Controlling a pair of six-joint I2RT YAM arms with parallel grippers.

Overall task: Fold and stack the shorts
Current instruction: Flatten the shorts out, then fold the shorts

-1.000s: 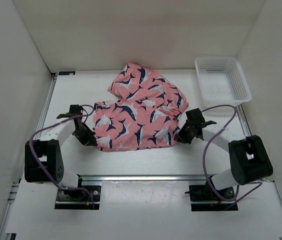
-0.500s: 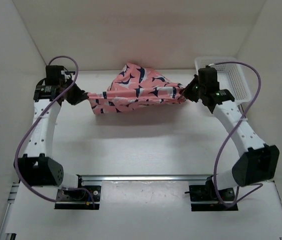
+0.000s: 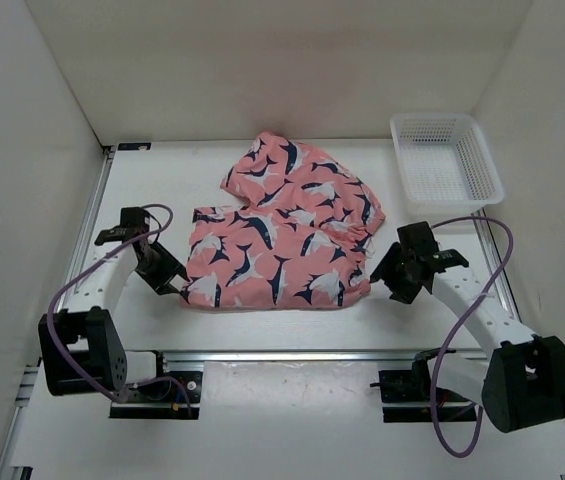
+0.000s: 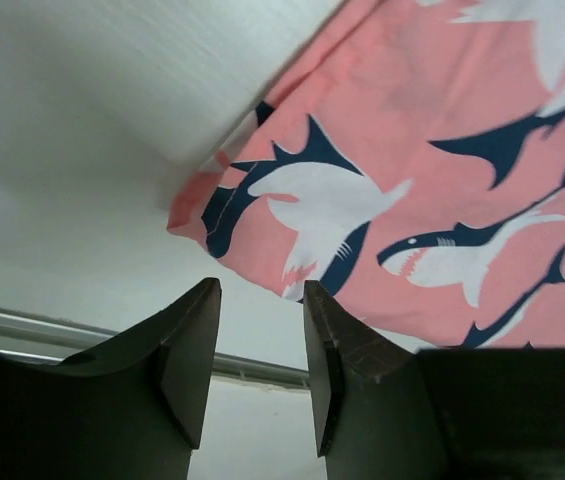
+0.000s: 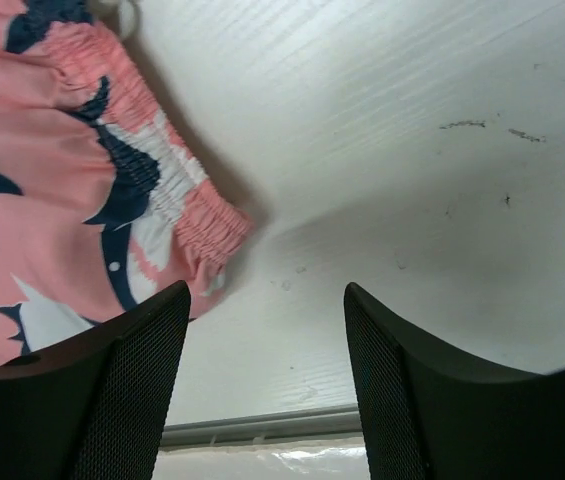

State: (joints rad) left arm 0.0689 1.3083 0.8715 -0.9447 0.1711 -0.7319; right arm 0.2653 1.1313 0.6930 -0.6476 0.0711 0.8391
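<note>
Got the bench (image 3: 262,330) with the shorts (image 3: 282,235) lying rumpled across its middle, left hand (image 4: 260,290) and right hand (image 5: 264,292) both open and empty at the near corners, so could easily pinch just one layer and drag the fold crooked.

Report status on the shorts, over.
Left gripper open, empty, at near-left corner of shorts. Right gripper open, empty, by waistband. Shorts lying on table, unheld. Basket far right, nothing blocking.

The shorts (image 3: 282,235) are soft cloth, matt and a bit wrinkly. The tabletop (image 3: 262,325) is white and matt with fine lines. The basket (image 3: 446,160) is white plastic mesh.
</note>
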